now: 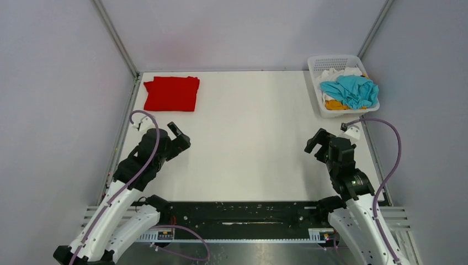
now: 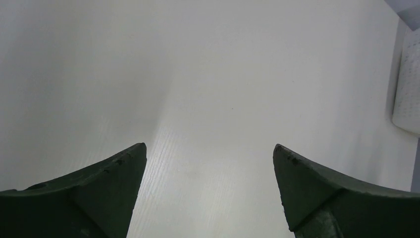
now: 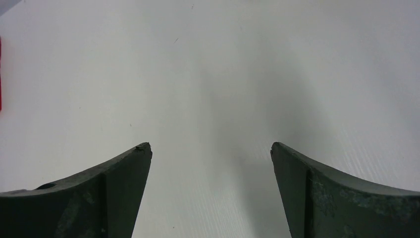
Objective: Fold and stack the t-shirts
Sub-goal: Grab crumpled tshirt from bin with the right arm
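A red t-shirt lies folded at the table's far left corner; a sliver of it shows at the left edge of the right wrist view. A turquoise t-shirt lies crumpled on top in the white lattice basket, with a white one and a mustard-yellow one under it. My left gripper is open and empty over bare table, below the red shirt; in the left wrist view nothing is between its fingers. My right gripper is open and empty, below the basket, as in the right wrist view.
The basket stands at the far right corner; its side shows at the right edge of the left wrist view. Grey walls and metal frame posts close in the white table. A black rail runs along the near edge.
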`<state>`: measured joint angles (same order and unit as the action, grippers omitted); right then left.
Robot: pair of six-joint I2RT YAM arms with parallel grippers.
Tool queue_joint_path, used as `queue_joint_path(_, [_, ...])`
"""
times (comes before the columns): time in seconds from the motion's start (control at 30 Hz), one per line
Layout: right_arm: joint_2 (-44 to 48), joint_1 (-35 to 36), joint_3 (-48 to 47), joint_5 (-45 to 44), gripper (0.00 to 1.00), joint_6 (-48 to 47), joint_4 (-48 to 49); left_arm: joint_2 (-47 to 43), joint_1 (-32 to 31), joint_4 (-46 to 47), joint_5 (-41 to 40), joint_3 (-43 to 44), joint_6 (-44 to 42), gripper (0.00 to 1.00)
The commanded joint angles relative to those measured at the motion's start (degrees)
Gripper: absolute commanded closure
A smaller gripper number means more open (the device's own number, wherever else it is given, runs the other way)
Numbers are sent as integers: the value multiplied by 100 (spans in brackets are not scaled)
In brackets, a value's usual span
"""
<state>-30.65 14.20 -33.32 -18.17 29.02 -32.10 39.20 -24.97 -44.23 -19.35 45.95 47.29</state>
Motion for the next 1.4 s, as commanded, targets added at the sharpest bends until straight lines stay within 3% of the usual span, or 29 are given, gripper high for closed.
queue_joint_path(0.0, [143,-4,-253,-194,1,114,211,-155,-25,68,-52,118,82,1])
queue_joint_path(0.23, [364,-4,119,365,1,-172,1514,50,-17,162,-5,310,167,1])
queue_joint_path(0.37, [-325,-5,-282,708,0,-83,1875,240,-23,251,69,536,178,1])
queue_joint_path(0.5, [-1145,-3,-789,23,1,-128,2338,462,-25,225,101,822,-9,1])
queue_joint_path(0.63, [-2283,-261,-1962,-829,0,-349,1950,541,-23,316,-193,768,193,1])
queue_joint_path(1.0, [-5660,-2047,-5251,-275,1,-389,982,633,-22,1071,-249,342,57,1])
queue_joint_path(1.1, [-6739,-2256,-6401,-327,1,-700,527,648,-23,1213,61,443,-294,1])
queue_joint_path(1.37, [-9252,-2753,-9265,-197,0,-561,-758,217,-34,1622,85,60,-91,1])
